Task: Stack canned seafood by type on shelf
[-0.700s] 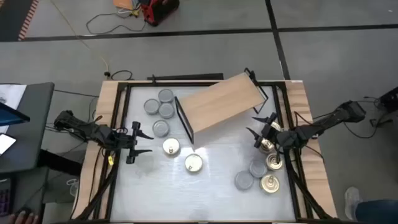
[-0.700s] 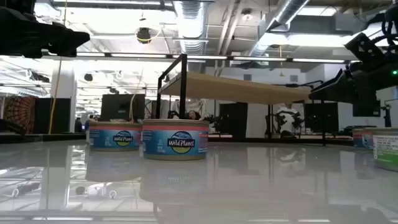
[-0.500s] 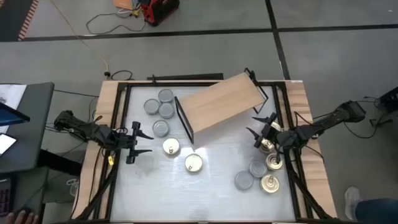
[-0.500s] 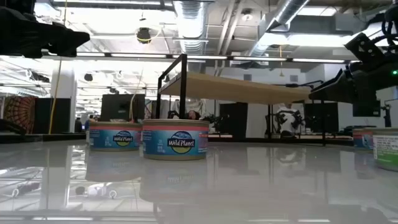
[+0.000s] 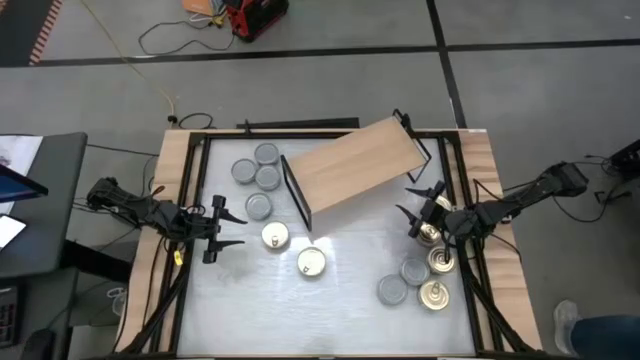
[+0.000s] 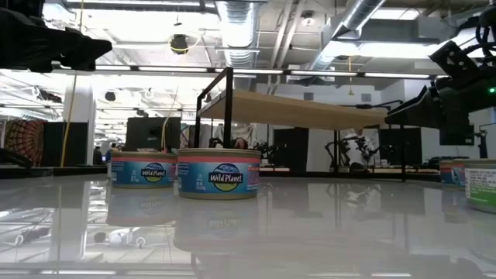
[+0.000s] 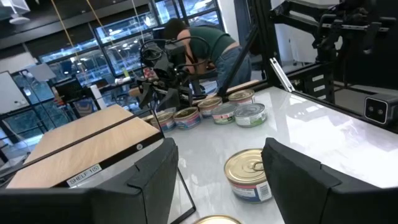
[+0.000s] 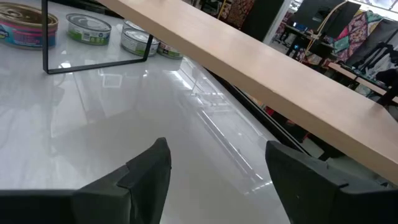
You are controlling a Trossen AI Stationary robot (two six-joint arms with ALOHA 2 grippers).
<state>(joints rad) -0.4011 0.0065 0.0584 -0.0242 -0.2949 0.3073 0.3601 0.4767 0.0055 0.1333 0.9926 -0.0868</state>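
**Both grippers empty; no tin on the shelf yet**

I find the light tan wooden shelf on its black metal frame (image 5: pixel 355 172) bare at mid-table. The low round metal seafood tins (image 5: pixel 259 173) sit in loose groups on the white tabletop (image 5: pixel 340 300), apparently awaiting sorting. My left gripper (image 5: pixel 226 229) hovers spread beside the gold-lidded tin (image 5: pixel 275 237); the right gripper (image 5: pixel 422 207) is spread, empty, near the shelf.

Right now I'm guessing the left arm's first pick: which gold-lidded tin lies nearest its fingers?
The gold tin just ahead of the left gripper, open and empty. The other one on that side lies farther off, past the shelf corner.
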